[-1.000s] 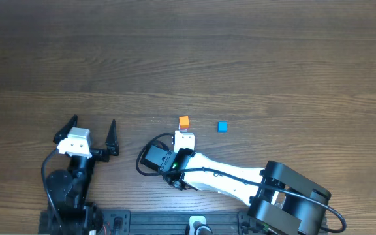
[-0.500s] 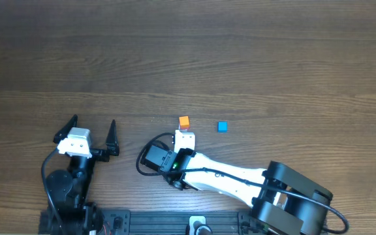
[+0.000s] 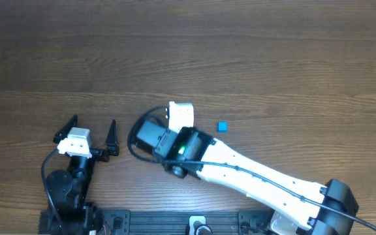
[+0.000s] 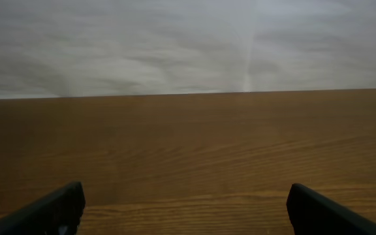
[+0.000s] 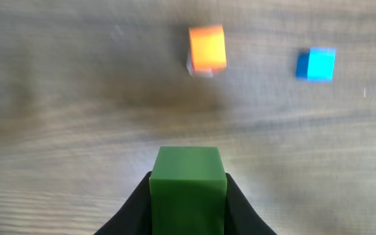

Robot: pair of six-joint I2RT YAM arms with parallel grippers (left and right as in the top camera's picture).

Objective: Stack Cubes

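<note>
Brown tabletop [image 3: 240,52]; carry step: right gripper [image 5: 188,212] clamped on green cube [image 5: 188,173], left gripper [image 3: 91,127] apart. Next, centring over orange cube [image 5: 207,47], probably nine o'clock of blue cube [image 5: 316,64].

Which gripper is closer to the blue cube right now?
Right. The right gripper, shut on the green cube, hangs a short way from the blue cube; the left gripper sits open far off at the table's left side.

place: robot lab bench | evidence: wood-grain tabletop [image 3: 253,52], black mounting rail [image 3: 149,219], bare pale wall [image 4: 175,46]
</note>
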